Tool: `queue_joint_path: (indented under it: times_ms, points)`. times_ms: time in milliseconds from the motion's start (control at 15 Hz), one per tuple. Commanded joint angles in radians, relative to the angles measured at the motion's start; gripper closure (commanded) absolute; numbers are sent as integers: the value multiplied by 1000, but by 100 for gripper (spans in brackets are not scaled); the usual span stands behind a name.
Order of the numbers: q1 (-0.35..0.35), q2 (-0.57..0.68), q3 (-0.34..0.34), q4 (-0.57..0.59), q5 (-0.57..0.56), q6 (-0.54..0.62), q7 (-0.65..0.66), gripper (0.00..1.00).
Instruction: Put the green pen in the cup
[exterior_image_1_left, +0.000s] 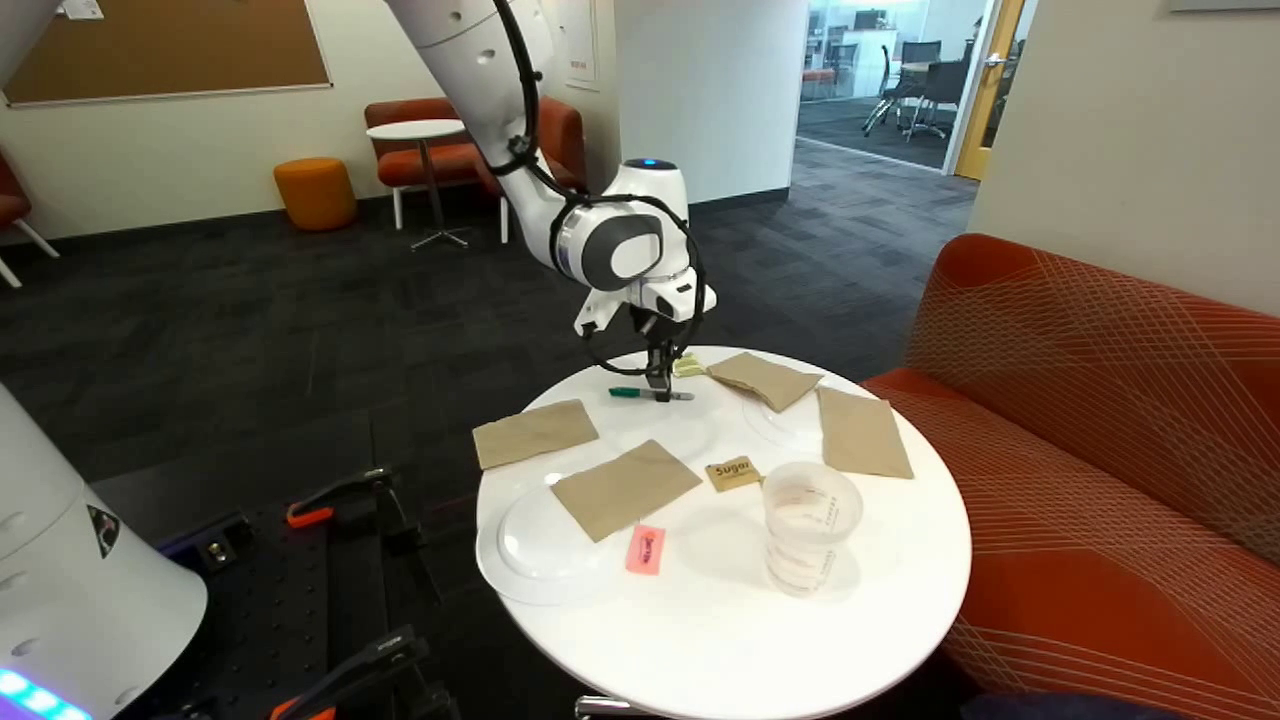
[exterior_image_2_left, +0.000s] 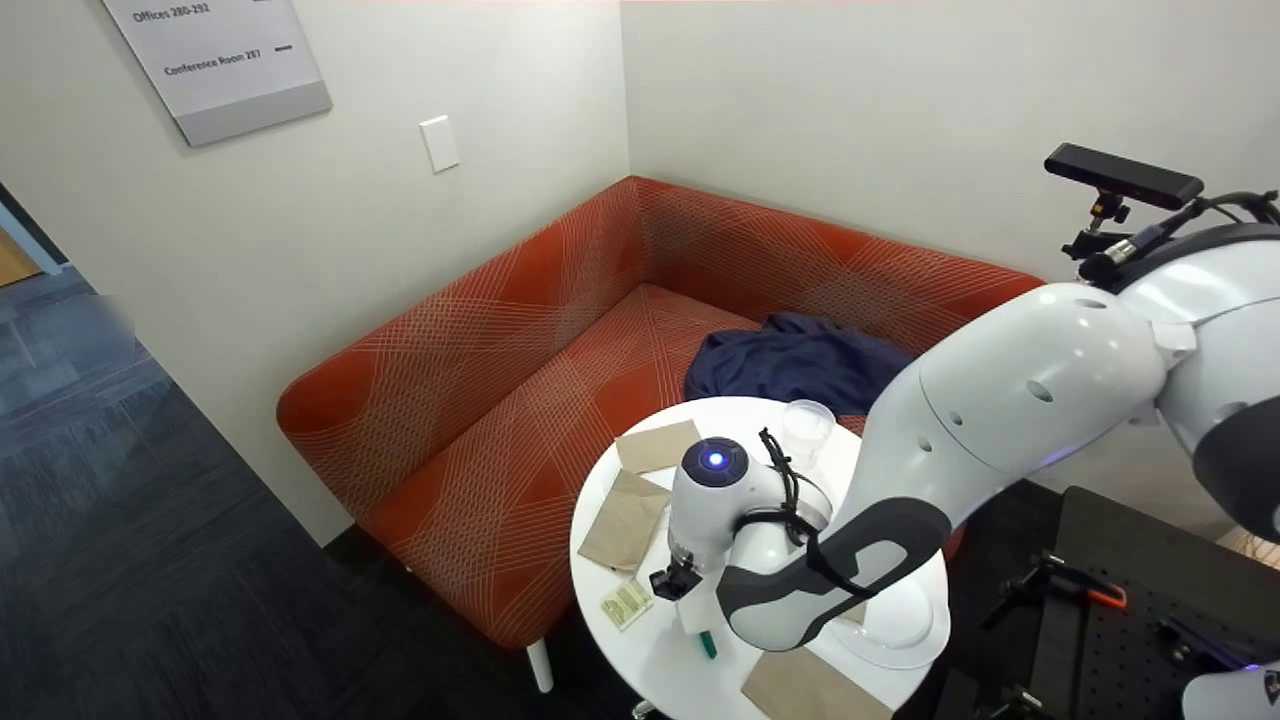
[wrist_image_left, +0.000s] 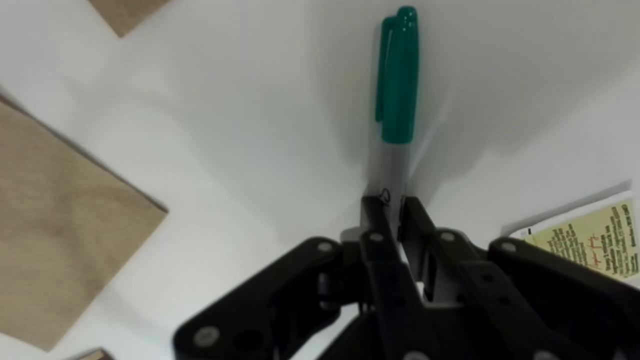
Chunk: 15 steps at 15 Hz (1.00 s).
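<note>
- The pincer (wrist_image_left: 392, 207) is nearly closed, clasping the green pen (wrist_image_left: 400, 90) by its barrel.
- The pen is level, on or just above the counter (exterior_image_1_left: 700, 645); I cannot tell which.
- The clear cup (exterior_image_1_left: 800, 555) stands upright, well apart.

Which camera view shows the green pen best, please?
The wrist view: the green pen looks largest, cap and clip clear, its rear mostly hidden by the tool. It is small in both exterior views; in an exterior view only its capped end shows.
</note>
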Motion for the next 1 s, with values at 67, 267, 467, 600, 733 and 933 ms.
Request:
queue_joint_path:
  times_ms: [67, 267, 467, 600, 733, 933]
  points:
    - [-4, -26, 12, -2, 22, -41, -33, 97]
    - [-17, -95, 29, -41, 22, -99, -72, 97]
    - [-1, -165, 8, -61, 0, -206, -69, 97]
    - [-5, -213, 9, -65, -12, -277, -78, 97]
    - [-13, -261, 14, -74, -23, -336, -85, 97]
    - [-24, -327, 14, -88, -44, -398, -104, 97]
